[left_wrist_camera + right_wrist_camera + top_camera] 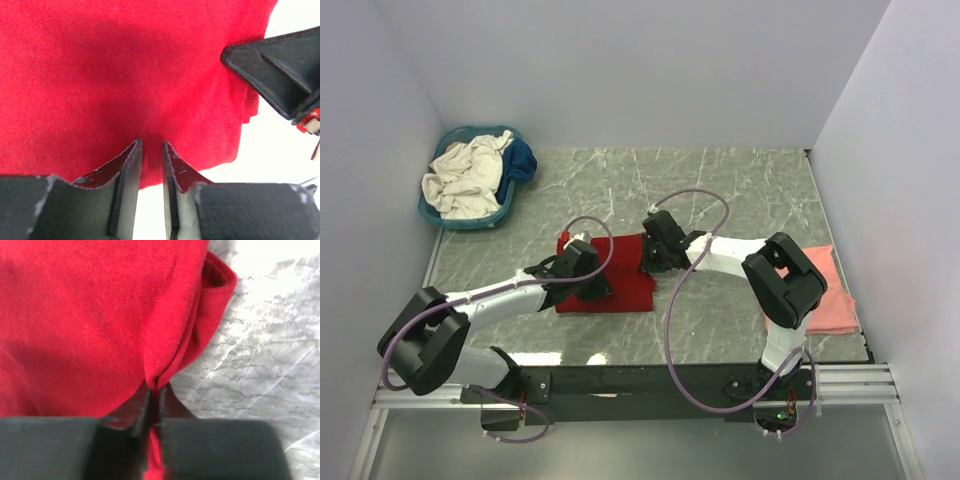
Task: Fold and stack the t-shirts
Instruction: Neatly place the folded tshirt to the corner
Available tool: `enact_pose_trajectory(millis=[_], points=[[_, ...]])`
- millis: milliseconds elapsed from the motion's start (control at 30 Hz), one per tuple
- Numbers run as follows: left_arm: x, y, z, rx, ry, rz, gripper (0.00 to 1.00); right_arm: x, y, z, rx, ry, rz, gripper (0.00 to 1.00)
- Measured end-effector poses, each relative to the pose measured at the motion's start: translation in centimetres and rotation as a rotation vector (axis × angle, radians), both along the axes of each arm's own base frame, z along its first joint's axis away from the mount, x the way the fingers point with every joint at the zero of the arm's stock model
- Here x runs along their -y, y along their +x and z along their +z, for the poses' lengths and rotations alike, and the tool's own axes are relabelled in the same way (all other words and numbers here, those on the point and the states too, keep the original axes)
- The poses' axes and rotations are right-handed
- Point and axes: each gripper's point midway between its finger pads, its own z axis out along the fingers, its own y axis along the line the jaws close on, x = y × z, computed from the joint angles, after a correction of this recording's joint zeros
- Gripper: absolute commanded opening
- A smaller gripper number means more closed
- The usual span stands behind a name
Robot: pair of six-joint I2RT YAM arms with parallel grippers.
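Top view, red shirt (625, 280): I see it lying mid-table, a gripper at each side.
Top view, grippers: left gripper (582, 275) sits over its left part, right gripper (655, 252) over its far right edge.
Top view, other shirts: pink shirt (828, 292) lies flat at the table's right side; basket (440, 216) in the far-left corner holds a cream shirt (465, 180) and a blue shirt (523, 160).
Left wrist, left gripper (151, 144): jaws narrow, red cloth showing through the gap (I read it as not pinched).
Right wrist, right gripper (155, 390): jaws nearly together, clamping a fold of red cloth beside marbled table (260, 365).
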Motion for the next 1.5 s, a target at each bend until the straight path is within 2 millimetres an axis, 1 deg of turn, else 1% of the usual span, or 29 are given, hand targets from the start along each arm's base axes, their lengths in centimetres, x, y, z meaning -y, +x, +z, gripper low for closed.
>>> enact_pose_trajectory(millis=[100,200,300,400,467,500,567,633,700,767,833,867,967,1000,1033,1067,1167,1300,1400,1500], points=[[-0.3,0.0,0.7,0.005,-0.001,0.007,0.30,0.0,0.1,0.0,-0.001,-0.010,-0.017,0.00],[-0.7,0.7,2.4,0.024,-0.005,0.021,0.30,0.2,0.4,0.1,-0.004,-0.035,-0.040,0.00],[-1.0,2.3,5.2,0.079,-0.029,0.043,0.30,0.8,0.7,0.4,-0.002,-0.089,-0.076,0.00],[-1.3,3.7,8.5,0.151,-0.067,0.064,0.30,2.5,1.6,1.0,0.016,-0.174,-0.157,0.00],[-1.5,4.2,10.0,0.183,-0.083,0.070,0.30,3.7,2.3,1.7,0.027,-0.232,-0.220,0.00],[-1.5,4.3,10.5,0.195,-0.089,0.069,0.31,4.2,2.6,2.1,0.034,-0.253,-0.244,0.00],[-1.5,4.3,10.9,0.203,-0.092,0.066,0.30,5.2,3.9,3.2,0.042,-0.300,-0.309,0.00],[-1.5,4.0,10.8,0.194,-0.089,0.059,0.30,6.2,5.9,4.4,0.051,-0.327,-0.381,0.00],[-1.6,3.8,10.6,0.184,-0.087,0.056,0.29,7.5,8.0,5.0,0.052,-0.346,-0.454,0.00],[-1.6,3.7,10.5,0.179,-0.084,0.055,0.29,9.9,10.0,5.3,0.036,-0.363,-0.542,0.00],[-1.7,3.6,10.4,0.173,-0.080,0.055,0.29,13.0,11.4,5.2,0.008,-0.381,-0.630,0.00],[-1.7,3.6,10.4,0.170,-0.079,0.054,0.30,14.9,12.0,5.2,-0.013,-0.391,-0.680,0.00],[-1.7,3.5,10.6,0.165,-0.080,0.050,0.29,20.7,13.4,5.7,-0.061,-0.408,-0.841,0.00],[-1.7,3.5,10.7,0.165,-0.081,0.047,0.29,22.0,13.6,5.9,-0.070,-0.410,-0.879,0.00],[-1.6,3.5,10.8,0.167,-0.085,0.044,0.29,24.1,13.9,6.3,-0.081,-0.411,-0.941,0.00],[-1.5,3.5,11.0,0.167,-0.089,0.041,0.29,25.7,14.0,6.5,-0.091,-0.411,-0.988,0.00],[-1.3,3.5,11.3,0.169,-0.098,0.034,0.29,29.2,13.6,6.8,-0.124,-0.408,-1.099,0.00],[-1.2,3.4,11.3,0.168,-0.102,0.026,0.29,33.4,12.2,6.9,-0.176,-0.399,-1.241,0.00],[-1.1,3.3,11.6,0.170,-0.110,0.020,0.29,35.9,10.6,7.7,-0.196,-0.379,-1.338,0.00],[-1.1,3.0,12.0,0.176,-0.120,0.015,0.29,38.1,9.2,9.2,-0.188,-0.344,-1.429,0.00]])
